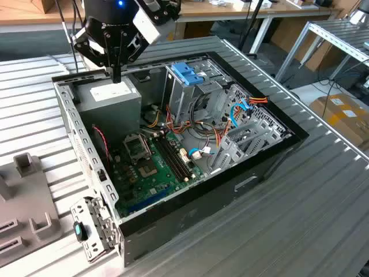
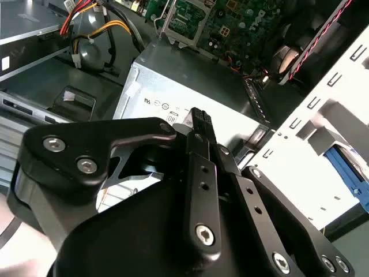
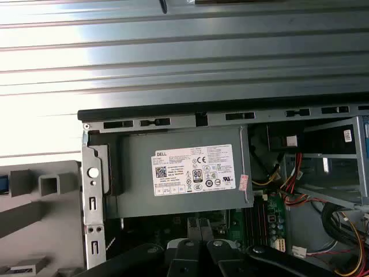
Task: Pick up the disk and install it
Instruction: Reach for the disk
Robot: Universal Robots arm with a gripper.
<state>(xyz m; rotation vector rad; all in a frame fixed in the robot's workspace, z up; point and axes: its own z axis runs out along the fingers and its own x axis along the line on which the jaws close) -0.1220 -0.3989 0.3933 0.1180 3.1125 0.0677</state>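
Note:
My gripper (image 1: 117,74) hangs at the back corner of the open computer case (image 1: 242,184), on the exterior view's left. Its black fingers (image 2: 199,122) are shut together with nothing between them. They point down just above the white label of the grey power-supply box (image 1: 109,99). The disk is not clearly in view. A blue plastic piece (image 2: 347,168) shows beyond the case's pale slotted wall in the second wrist view, and I cannot tell whether it belongs to the disk. The metal drive cage with its blue latch (image 1: 187,72) stands upright in the middle of the case.
The green motherboard (image 1: 150,167) and loose coloured cables (image 1: 202,133) fill the case floor. A grey slotted fixture (image 1: 26,196) lies outside the case on the ribbed metal table (image 1: 311,219). The power-supply box (image 3: 184,173) sits against the case's rim.

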